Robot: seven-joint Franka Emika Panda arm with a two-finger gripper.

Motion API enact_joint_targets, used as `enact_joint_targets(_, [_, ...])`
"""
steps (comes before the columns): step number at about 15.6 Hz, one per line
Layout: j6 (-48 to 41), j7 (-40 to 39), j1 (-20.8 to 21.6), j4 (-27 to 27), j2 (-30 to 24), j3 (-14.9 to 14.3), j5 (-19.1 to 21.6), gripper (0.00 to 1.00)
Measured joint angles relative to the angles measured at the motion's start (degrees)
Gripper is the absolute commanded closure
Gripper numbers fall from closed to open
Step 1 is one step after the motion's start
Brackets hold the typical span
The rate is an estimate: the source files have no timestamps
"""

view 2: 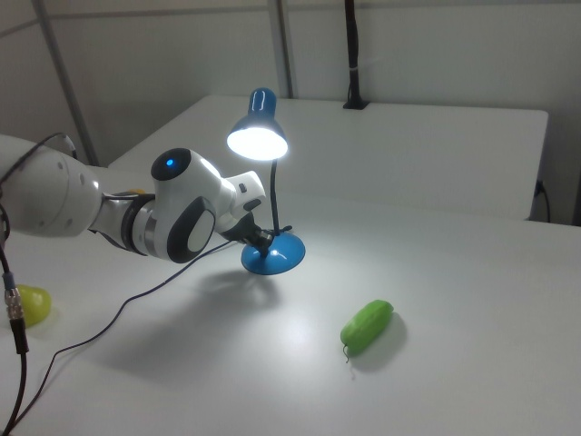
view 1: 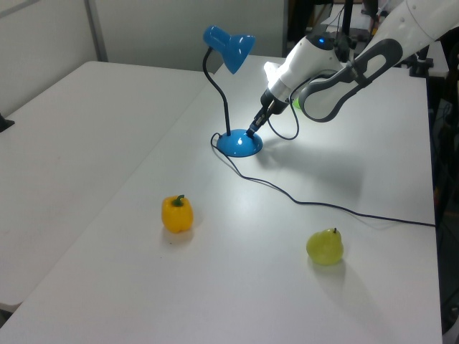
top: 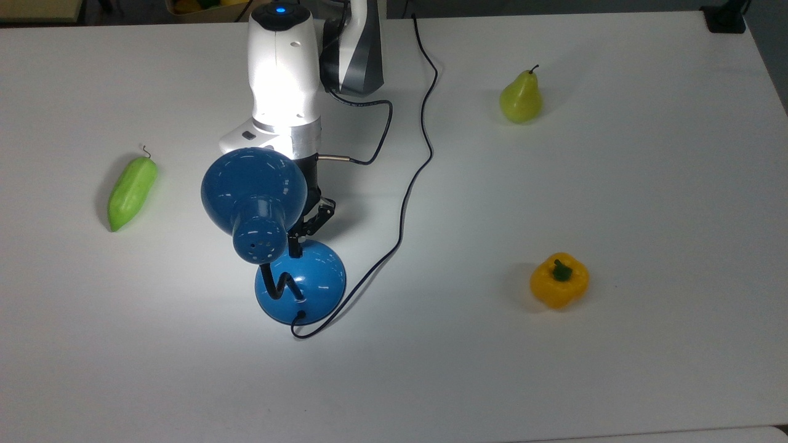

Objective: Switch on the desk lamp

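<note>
The desk lamp is lit: its blue cone shade (view 2: 257, 138) glows and throws a bright patch on the white table. In the top view the shade (top: 252, 191) hangs over the arm's wrist. The bent black gooseneck (top: 280, 284) rises from the round blue base (top: 317, 277). My gripper (top: 297, 244) points down at the base's far rim, shut, with nothing held. In the left view the gripper (view 1: 251, 130) tip is just above the base (view 1: 240, 145). The switch is hidden under the gripper. The black cord (top: 403, 203) runs from the base to the table's far side.
A green pepper (top: 131, 192) lies at the top view's left. A pear (top: 521, 98) stands at the top view's upper right. A yellow bell pepper (top: 559, 280) sits at the top view's lower right. The cord loops across the table between lamp and pear.
</note>
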Motion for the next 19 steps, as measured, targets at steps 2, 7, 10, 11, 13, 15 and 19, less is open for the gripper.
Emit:
enact_joint_targets(2, [-7.23, 0.0, 0.25, -0.66, -2.95, 0.0, 0.0, 0.86])
enact_joint_targets(7, [-30.7, 0.01, 0.74, -1.07, -13.19, 0.25, 0.0, 0.14])
enact_joint_targets(10, [-42.77, 0.04, 1.83, -1.23, -18.14, 0.36, 0.0, 0.0])
enact_joint_targets(11, [-46.66, 0.04, 2.22, -1.23, -20.04, 0.37, 0.0, 0.0])
enact_joint_targets(13, [-54.11, 0.32, 2.97, -0.76, -24.08, 0.38, 0.0, 0.0])
enact_joint_targets(15, [-62.15, 2.18, 3.45, 1.3, -27.47, 0.38, 0.0, 0.0])
enact_joint_targets(19, [-71.62, 6.01, 3.76, 7.87, -29.83, 0.69, 0.04, 0.0])
